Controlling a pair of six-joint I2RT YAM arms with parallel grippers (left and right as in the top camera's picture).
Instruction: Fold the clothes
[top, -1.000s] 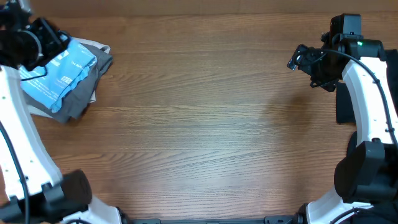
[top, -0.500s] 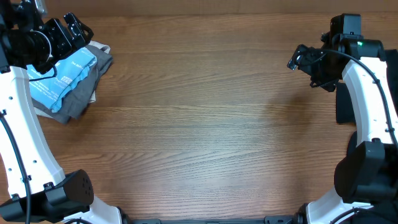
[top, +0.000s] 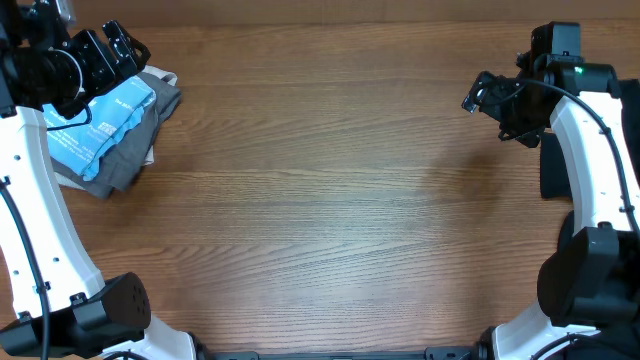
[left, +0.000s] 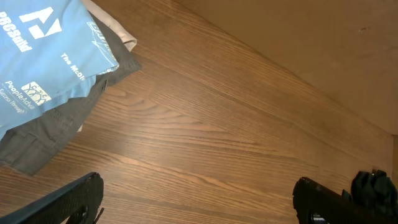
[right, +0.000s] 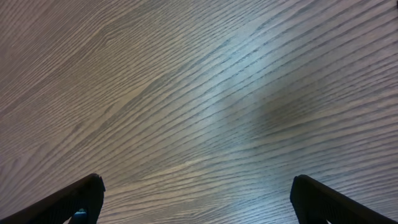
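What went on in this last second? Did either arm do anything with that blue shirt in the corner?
The left gripper opened wide in the air above the folded light blue T-shirt, shifting to the right in the overhead view. The T-shirt lies where it did, on top of the gray clothes. The right gripper stayed open and did not move.

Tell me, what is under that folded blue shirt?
A dark gray garment lies beneath the blue shirt, with a pale beige edge peeking out. How they're folded underneath is covered.
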